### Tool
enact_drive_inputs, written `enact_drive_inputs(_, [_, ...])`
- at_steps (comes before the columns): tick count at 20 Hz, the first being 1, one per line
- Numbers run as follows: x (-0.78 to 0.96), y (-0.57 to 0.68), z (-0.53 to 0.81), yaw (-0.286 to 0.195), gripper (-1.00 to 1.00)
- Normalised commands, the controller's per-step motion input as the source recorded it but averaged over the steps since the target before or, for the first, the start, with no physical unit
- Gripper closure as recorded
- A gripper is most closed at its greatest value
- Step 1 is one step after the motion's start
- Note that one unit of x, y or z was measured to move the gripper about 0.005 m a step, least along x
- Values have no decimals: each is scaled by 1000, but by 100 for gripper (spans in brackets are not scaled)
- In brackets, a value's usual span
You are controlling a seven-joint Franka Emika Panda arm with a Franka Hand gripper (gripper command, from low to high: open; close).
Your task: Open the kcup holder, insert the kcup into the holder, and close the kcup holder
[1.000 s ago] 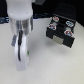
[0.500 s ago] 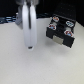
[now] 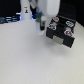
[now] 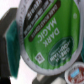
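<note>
Gripper (image 4: 30, 37) clamped on kcup (image 4: 44, 36), green lid reads "DARK MAGIC"; kcup holder (image 3: 61, 31) sits just right in exterior view.

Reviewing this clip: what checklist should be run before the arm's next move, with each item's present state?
1. The kcup is held in the jaws: ok. Its green lid fills the wrist view, with a teal finger pad against its side.
2. The gripper is near the kcup holder: ok. It is just off the holder's side, on the exterior view's left.
3. The holder's tray is open: cannot tell, too blurred.
4. A free slot is available: cannot tell. The red-and-white pods occupy some slots.
5. The kcup is level: cannot tell.
</note>
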Motion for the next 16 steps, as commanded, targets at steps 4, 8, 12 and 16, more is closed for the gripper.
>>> enact_drive_inputs(4, [34,682,415,-1,100])
enact_drive_inputs(8, [54,675,323,9,100])
enact_drive_inputs(12, [63,661,164,20,100])
enact_drive_inputs(16, [47,648,54,32,100])
